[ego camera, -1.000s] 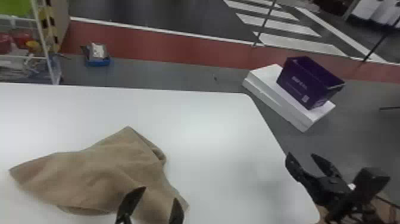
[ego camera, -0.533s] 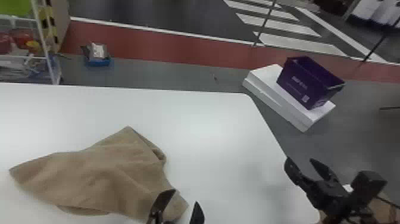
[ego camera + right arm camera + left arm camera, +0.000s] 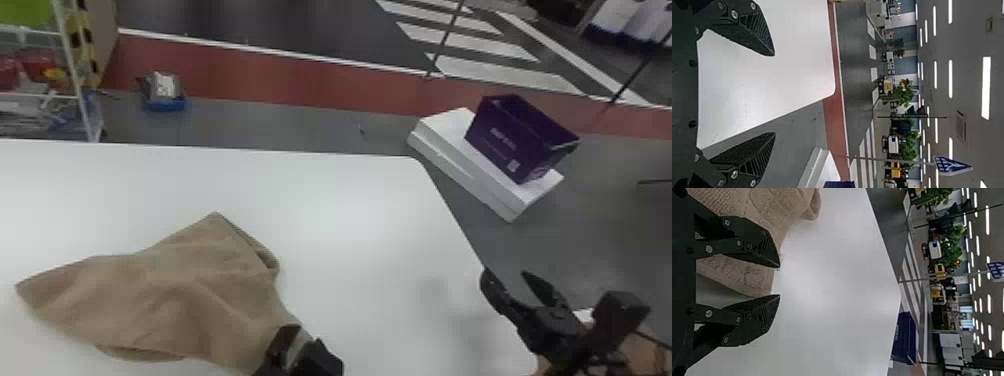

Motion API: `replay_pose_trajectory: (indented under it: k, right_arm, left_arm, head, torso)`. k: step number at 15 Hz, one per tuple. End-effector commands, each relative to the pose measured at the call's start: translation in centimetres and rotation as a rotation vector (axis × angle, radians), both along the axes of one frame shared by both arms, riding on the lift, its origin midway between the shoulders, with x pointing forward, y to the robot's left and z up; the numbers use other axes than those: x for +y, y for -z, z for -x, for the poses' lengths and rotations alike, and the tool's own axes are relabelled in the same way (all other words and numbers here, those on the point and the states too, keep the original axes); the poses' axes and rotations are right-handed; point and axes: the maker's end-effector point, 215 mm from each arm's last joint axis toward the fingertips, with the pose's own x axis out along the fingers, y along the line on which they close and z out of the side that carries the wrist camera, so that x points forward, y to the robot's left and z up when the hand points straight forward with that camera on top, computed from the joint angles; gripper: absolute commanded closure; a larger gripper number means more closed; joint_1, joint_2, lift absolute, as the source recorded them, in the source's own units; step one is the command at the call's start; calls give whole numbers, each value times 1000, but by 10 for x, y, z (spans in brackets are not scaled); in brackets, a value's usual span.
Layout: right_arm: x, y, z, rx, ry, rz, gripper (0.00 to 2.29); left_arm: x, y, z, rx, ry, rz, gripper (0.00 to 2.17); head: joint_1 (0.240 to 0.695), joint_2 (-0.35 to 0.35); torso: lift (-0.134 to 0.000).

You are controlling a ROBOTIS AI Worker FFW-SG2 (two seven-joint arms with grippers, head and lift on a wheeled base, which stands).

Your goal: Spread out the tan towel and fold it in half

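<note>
In head view, see towel (image 3: 175,290) rumpled on table (image 3: 350,210), left gripper (image 3: 304,336) at its near right side, maybe touching, right gripper (image 3: 506,274) by table's edge. In left wrist view, see 2 parted fingers (image 3: 762,252) near towel. In right wrist view, see 2 widely parted.

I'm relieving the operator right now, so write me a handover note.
Left hand: open at the towel's near right corner, not clamped on it.
Right hand: open and empty, by the table's right edge.
Tan towel: on the table, creased, its right side curled.
Done: towel partly spread.
To do: flatten it, then fold it in half.
</note>
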Motion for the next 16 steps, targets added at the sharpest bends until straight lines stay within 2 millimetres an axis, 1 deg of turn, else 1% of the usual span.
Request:
replay_pose_trajectory:
  k: [1,4,9,11,12,13,15,16]
  right_arm:
    - [-1,-1,0,-7,-6,-12,181]
    - [-1,-3,0,-16,-5,-19,181]
    - [-1,-2,0,-15,-4,-23,181]
    - [-1,-4,0,-24,-4,-30,181]
    - [-1,-5,-1,-26,-4,-30,181]
    - [0,-6,-3,-30,-5,-31,181]
    - [0,-5,-4,-29,-4,-33,181]
    - [2,-4,-5,-29,-7,-36,181]
  left_arm:
    - [7,-1,5,12,-7,-54,731]
    - [16,1,6,19,-16,-85,731]
    - [22,21,17,92,-7,-142,731]
    - [19,19,17,86,0,-143,765]
    - [19,18,15,83,-3,-143,1089]
    - [21,17,11,79,-7,-143,1274]
    - [24,15,8,70,-19,-142,1291]
    - [22,3,3,47,-24,-112,1291]
  head:
    - [695,-350]
    - [695,-350]
    - [695,-350]
    - [695,-350]
    - [695,-350]
    - [695,-350]
    - [695,-350]
    - [695,-350]
  torso:
    - [-123]
    - [-123]
    - [-123]
    - [-123]
    - [-123]
    - [-123]
    - [-123]
    - [-123]
